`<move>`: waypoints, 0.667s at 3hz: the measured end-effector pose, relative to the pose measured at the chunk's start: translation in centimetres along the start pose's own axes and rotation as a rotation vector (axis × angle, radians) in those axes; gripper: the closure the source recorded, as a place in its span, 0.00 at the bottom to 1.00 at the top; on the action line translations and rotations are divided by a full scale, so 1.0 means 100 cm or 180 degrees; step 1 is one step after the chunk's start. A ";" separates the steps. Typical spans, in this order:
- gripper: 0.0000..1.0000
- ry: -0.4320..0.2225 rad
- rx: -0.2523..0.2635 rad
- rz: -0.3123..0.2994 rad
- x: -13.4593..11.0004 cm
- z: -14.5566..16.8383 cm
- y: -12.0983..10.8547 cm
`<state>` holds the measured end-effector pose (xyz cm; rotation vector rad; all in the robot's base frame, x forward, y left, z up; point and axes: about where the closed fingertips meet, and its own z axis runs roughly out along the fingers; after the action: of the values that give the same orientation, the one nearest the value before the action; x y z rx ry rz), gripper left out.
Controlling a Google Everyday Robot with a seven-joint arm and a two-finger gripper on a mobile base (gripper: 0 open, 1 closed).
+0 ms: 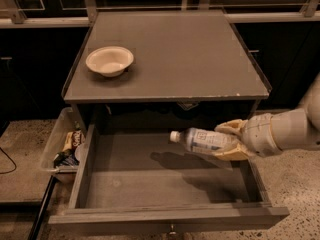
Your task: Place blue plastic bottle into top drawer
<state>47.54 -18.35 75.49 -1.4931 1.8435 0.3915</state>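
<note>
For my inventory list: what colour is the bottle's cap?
The cap is white, camera view; the pincer holds the bottle over the drawer.

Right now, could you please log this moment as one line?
phase: placing | gripper: over open top drawer, right side | jaws: shut on blue plastic bottle, held horizontal

Pincer (231, 141) right, gripping bottle (206, 140) above drawer (150, 186); bowl (109, 60) on tabletop (192, 59).
</note>
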 end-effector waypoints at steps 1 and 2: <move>1.00 -0.0068 0.0046 -0.0108 0.012 0.043 -0.001; 1.00 -0.0179 0.0147 -0.0243 0.016 0.074 -0.006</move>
<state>50.51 -14.95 69.35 -1.5012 1.7350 0.3487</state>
